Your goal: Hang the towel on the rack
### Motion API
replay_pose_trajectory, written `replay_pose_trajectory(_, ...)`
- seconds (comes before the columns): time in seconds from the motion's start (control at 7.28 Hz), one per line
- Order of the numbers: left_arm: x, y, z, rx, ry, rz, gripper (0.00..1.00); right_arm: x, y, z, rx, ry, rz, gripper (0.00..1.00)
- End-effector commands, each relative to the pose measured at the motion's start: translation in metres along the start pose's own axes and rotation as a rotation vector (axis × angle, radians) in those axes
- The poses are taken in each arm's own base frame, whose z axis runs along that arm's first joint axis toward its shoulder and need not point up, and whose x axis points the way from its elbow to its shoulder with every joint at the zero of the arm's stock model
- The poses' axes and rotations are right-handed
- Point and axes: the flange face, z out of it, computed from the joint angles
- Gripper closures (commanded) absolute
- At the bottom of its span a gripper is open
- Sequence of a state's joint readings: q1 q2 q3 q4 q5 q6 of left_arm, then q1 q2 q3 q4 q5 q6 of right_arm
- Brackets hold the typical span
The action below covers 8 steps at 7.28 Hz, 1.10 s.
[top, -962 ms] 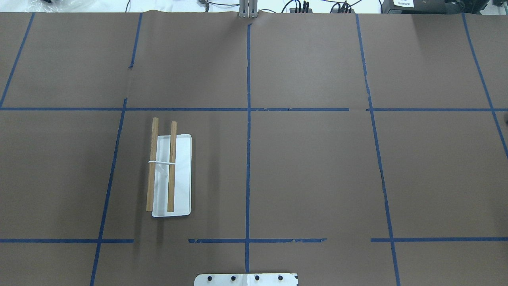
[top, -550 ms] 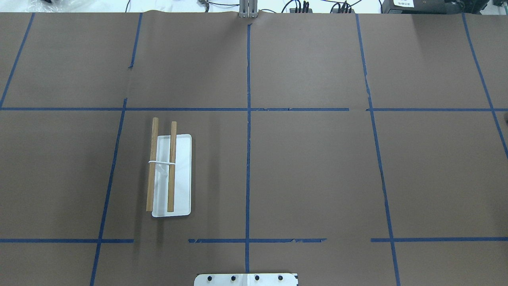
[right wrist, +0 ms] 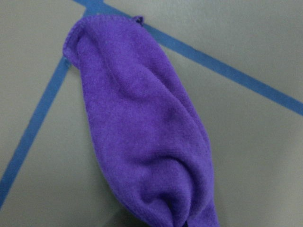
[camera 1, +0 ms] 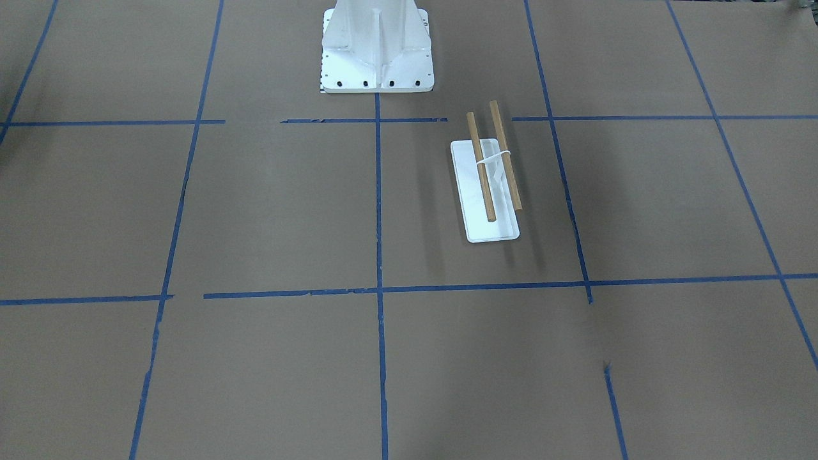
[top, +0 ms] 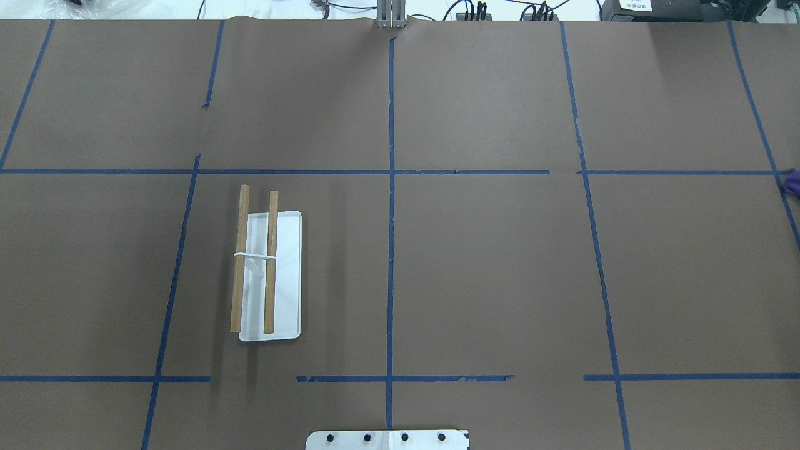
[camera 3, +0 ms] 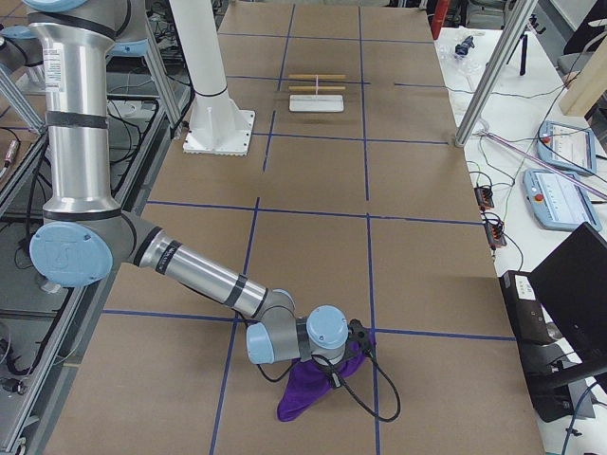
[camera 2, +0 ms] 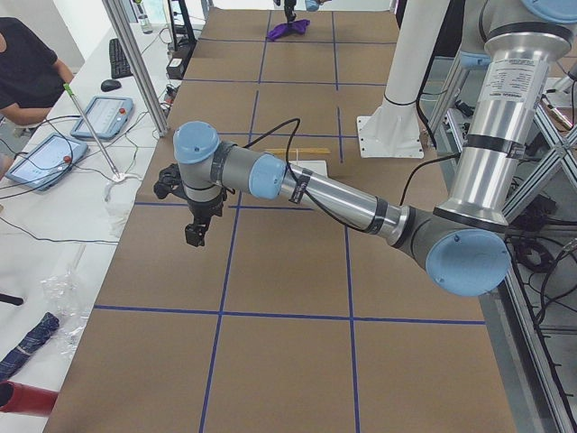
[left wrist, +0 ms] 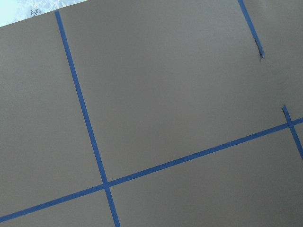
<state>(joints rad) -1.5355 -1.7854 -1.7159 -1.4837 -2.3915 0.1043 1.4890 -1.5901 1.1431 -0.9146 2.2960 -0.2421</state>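
Observation:
The rack (top: 269, 275) has a flat white tray and two wooden rods joined by a white bracket. It stands on the table's left half and also shows in the front view (camera 1: 489, 185) and, far off, in the right view (camera 3: 317, 90). The purple towel (camera 3: 313, 384) lies bunched at the table's right end; its edge shows in the overhead view (top: 794, 182). In the right wrist view the towel (right wrist: 142, 132) runs from the frame's bottom, drawn together there. My right gripper (camera 3: 358, 343) sits on the towel's top, shut on it. My left gripper (camera 2: 194, 236) hovers over bare table at the left end; I cannot tell whether it is open.
The white bolted pedestal (camera 1: 377, 51) stands at the robot's side of the table's middle. Aluminium posts (camera 3: 493, 66) stand at the far edge. An operator (camera 2: 27, 63) sits beyond it, with control pendants (camera 2: 99, 117) on a side bench.
A purple edge of the towel has come into the overhead view at the right edge. The rack has not moved.

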Motion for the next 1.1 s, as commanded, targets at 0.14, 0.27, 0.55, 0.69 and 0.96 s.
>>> replay_pose_trajectory(0.14,0.009,-0.01,-0.009,0.062,-0.005,0.056,0.0,-0.056,-0.09,-0.122,0.251,0.052,-0.079,1.0)
replay_pose_trajectory(0.27,0.012,-0.021,-0.013,0.087,-0.009,0.082,0.0,-0.076,-0.129,-0.153,0.319,0.044,-0.026,1.0)
replay_pose_trajectory(0.55,0.023,-0.034,-0.012,0.172,-0.011,0.094,0.0,-0.145,-0.202,-0.168,0.38,-0.016,0.011,1.0)
replay_pose_trajectory(0.69,0.044,-0.041,-0.001,0.231,0.02,0.059,0.0,-0.179,-0.236,-0.177,0.41,-0.05,0.064,1.0)
replay_pose_trajectory(0.96,0.093,-0.051,0.025,0.278,0.123,-0.102,0.0,-0.284,-0.286,-0.192,0.486,-0.101,0.126,1.0)
